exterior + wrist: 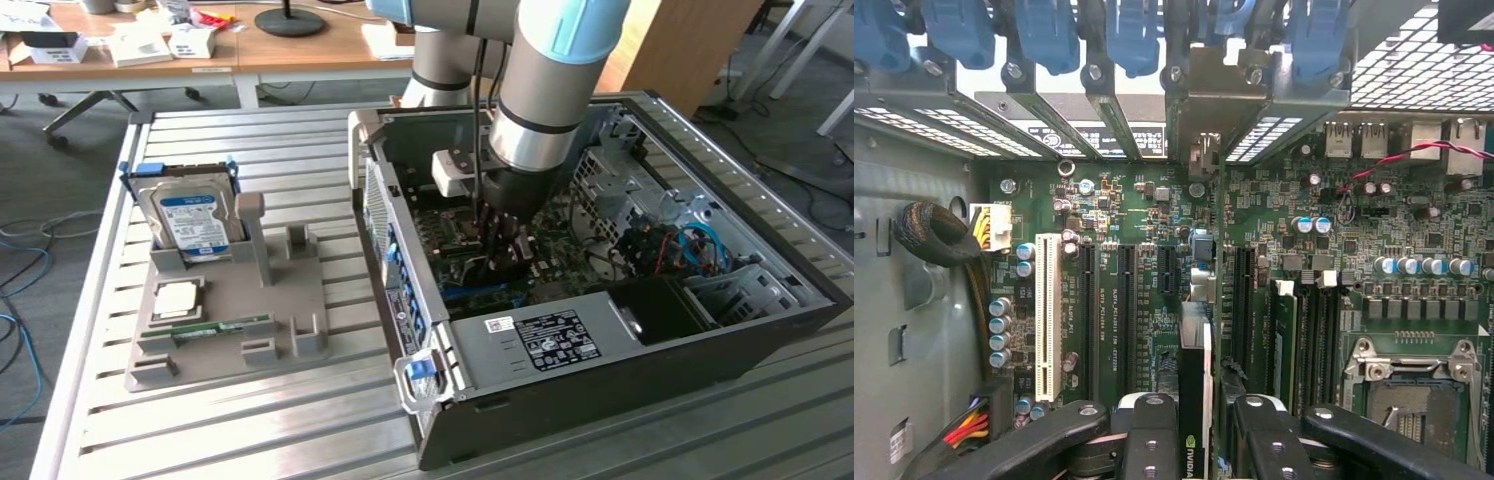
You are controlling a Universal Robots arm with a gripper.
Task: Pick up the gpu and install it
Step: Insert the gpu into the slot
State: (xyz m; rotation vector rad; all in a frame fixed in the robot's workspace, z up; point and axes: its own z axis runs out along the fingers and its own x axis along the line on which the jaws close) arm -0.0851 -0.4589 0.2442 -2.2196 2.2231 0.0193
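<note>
Inside the open computer case [747, 330] at the right of the exterior view, the arm [547, 90] comes down almost vertically from the upper centre of the frame, its grey and light-blue links ending in a dark wrist that sinks toward the motherboard [467, 265]. A white block [451, 172] is mounted on the side of the wrist. The gripper [505, 262] hangs low over the middle of the board, fingers pointing straight down.

From the wrist camera, the gpu [1195, 385] is seen edge-on: a thin, dark card standing upright between the black fingers [1149, 440], with a small logo visible on its narrow edge near the lower centre of that frame. Its far end stops short of the metal bracket [1216, 110] at the case's rear slot openings, beneath the row of blue retaining clips [1134, 35]. The card stands along the line of the black expansion slots [1126, 315], to the right of the long white slot [1047, 315]; whether it is fully seated cannot be told.

The gripper's two fingers are partly drawn in and clamp the card from both sides, pads pressed against its faces.

At the left of the exterior view, a grey holder [227, 330] on the slatted table [320, 440] carries a hard drive [190, 220] with a blue-white label, standing upright, and a memory stick [220, 328] lying low near the front.
</note>
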